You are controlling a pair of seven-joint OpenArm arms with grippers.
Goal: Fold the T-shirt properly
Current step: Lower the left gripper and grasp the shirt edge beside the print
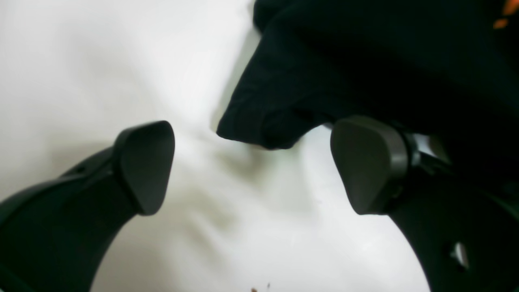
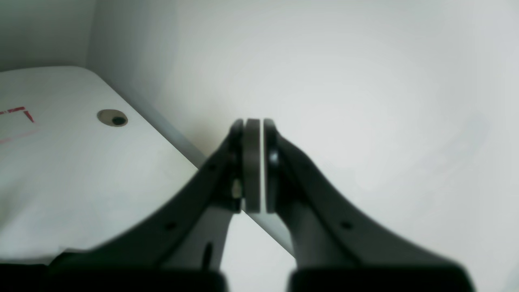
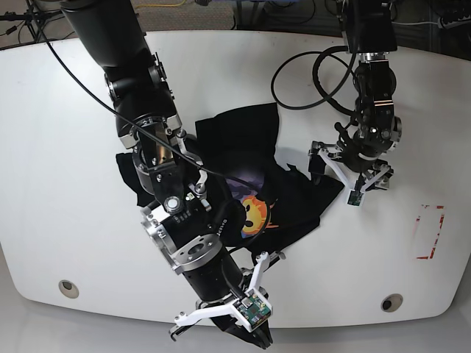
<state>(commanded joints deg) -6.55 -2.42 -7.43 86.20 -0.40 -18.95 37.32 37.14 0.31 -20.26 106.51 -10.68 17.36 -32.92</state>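
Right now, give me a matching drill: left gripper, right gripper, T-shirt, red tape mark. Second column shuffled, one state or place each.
Things:
1. left gripper
2. right gripper
3. T-shirt
4. red tape mark

States or places:
A. crumpled at mid table, print partly showing
B. shut, nothing in it, at the table's near edge
C. open, a black cloth corner just ahead of it
D. flat on the table on the base view's right

Pairs: 1-C, 2-B, 3-A, 4-D
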